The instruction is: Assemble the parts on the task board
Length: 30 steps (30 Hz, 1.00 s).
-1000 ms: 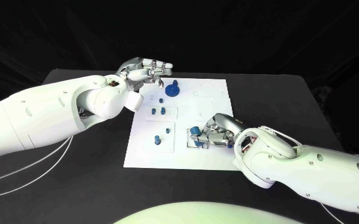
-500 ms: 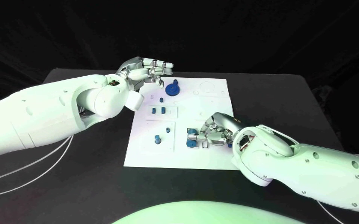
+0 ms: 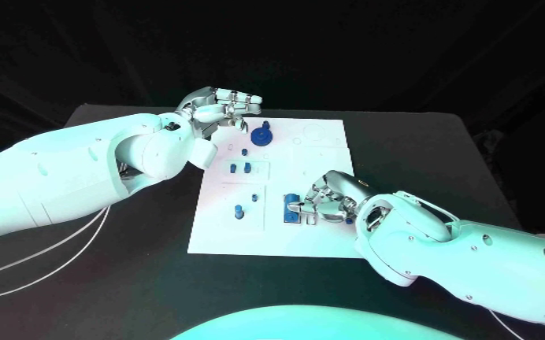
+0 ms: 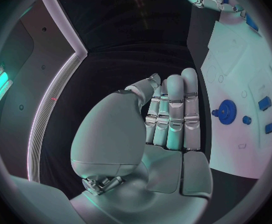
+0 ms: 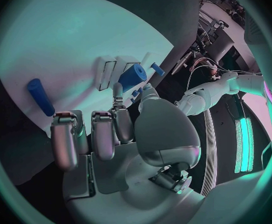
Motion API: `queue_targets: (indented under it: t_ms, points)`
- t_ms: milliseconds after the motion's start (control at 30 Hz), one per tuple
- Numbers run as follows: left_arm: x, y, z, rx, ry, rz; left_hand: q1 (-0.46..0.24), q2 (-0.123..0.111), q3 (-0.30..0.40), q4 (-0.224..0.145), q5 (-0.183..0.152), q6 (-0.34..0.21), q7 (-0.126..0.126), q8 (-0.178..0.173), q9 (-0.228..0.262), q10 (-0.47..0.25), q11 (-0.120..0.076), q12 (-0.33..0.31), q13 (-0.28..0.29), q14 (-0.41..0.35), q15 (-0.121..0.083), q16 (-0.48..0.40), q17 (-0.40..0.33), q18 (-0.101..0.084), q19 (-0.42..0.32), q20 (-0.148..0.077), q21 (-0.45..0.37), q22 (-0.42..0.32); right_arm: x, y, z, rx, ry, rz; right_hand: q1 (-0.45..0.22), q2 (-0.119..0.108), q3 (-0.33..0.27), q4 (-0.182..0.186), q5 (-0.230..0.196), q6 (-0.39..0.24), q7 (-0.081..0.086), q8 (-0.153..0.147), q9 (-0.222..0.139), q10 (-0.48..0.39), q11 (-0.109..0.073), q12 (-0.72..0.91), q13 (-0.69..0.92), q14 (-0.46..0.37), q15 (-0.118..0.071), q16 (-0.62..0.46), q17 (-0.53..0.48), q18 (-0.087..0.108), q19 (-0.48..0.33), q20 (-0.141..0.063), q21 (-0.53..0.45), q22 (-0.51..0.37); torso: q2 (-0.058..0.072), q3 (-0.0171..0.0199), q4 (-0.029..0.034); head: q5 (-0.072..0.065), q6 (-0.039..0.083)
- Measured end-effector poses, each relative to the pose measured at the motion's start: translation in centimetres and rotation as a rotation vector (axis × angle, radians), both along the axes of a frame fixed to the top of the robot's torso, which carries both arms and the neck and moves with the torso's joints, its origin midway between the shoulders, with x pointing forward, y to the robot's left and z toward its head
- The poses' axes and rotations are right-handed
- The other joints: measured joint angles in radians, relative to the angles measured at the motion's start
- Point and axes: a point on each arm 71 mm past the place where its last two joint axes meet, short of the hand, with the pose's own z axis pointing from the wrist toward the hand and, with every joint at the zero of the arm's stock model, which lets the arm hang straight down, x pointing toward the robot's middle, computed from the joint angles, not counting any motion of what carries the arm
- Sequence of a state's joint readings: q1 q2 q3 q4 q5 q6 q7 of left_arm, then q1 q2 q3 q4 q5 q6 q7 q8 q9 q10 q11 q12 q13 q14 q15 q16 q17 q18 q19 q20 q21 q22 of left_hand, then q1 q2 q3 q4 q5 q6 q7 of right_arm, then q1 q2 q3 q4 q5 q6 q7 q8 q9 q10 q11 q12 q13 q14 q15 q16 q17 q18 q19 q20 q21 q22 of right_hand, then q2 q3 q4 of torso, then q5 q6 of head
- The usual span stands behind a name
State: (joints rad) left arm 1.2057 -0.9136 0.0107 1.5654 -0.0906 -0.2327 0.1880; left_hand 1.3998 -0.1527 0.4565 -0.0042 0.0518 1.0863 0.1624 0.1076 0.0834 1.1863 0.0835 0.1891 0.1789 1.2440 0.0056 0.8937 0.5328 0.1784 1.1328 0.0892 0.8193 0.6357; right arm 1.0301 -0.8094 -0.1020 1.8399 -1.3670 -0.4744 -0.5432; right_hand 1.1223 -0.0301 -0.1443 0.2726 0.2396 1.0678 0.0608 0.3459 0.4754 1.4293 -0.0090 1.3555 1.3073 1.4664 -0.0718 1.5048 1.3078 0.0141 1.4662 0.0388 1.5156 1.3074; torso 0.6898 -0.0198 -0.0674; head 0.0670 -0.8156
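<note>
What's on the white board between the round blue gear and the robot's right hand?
In the head view, only faint outlines show on the task board between the blue gear and the right hand.

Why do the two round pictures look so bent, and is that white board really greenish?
The roundness comes from fisheye lenses: in the left wrist view the task board curves along its straight edge, and in the right wrist view it bows too. The greenish cast in the head view is coloured light falling on the board and arms. The left hand looms large, being close to its camera.
</note>
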Motion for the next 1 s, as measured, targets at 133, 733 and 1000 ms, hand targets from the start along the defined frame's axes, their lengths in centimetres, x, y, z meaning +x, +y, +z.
queue_targets:
  t_ms: [133, 733, 1000]
  points:
    - [-0.01, 0.13, 0.0, 0.001, 0.0, 0.002, 0.0, 0.0, 0.0, 0.0, 0.0, 0.0, 0.0, 0.0, 0.0, 0.0, 0.0, 0.0, 0.0, 0.0, 0.0, 0.0, 0.0, 0.0, 0.0, 0.0, 0.0, 0.0, -0.45, -0.37, 0.3, 0.005, -0.008, 0.007, 0.061, 0.006, 0.002, -0.024, 0.025, 0.002, -0.002, 0.007, 0.007, 0.007, -0.007, 0.008, 0.0, 0.0, 0.0, 0.0, 0.0, 0.0, 0.0, 0.0, 0.006, 0.0, 0.0, 0.0005, -0.0008, 0.002, 0.0]
    - [-0.02, 0.1, -0.01, 0.001, 0.002, 0.0, 0.0, 0.0, 0.0, 0.0, 0.0, 0.0, 0.0, 0.0, 0.0, -0.004, 0.004, 0.0, 0.0, 0.0, 0.0, 0.0, 0.0, 0.0, 0.0, 0.0, 0.0, -0.001, -0.23, 0.1, 0.19, -0.004, -0.025, 0.03, 0.108, 0.019, 0.003, -0.036, 0.025, 0.008, -0.008, 0.014, 0.015, 0.014, -0.014, 0.018, 0.001, -0.002, -0.002, 0.0, 0.0, 0.0, 0.0, 0.0, 0.012, 0.001, 0.0, 0.0002, 0.0003, -0.001, 0.003]
    - [-0.02, 0.1, -0.02, 0.001, 0.002, 0.0, 0.0, 0.0, 0.0, 0.0, 0.0, 0.0, 0.0, 0.0, 0.0, -0.004, 0.004, 0.0, 0.0, 0.0, 0.0, 0.0, -0.001, 0.0, 0.0, 0.0, -0.004, -0.001, 0.07, 0.06, 0.05, -0.012, -0.026, 0.029, 0.136, 0.035, 0.012, -0.051, 0.039, 0.012, -0.012, 0.021, 0.022, 0.023, -0.016, 0.035, 0.007, 0.0, -0.007, 0.0, 0.0, 0.0, -0.002, -0.002, 0.016, 0.001, 0.0, 0.0, -0.0001, -0.002, 0.0]
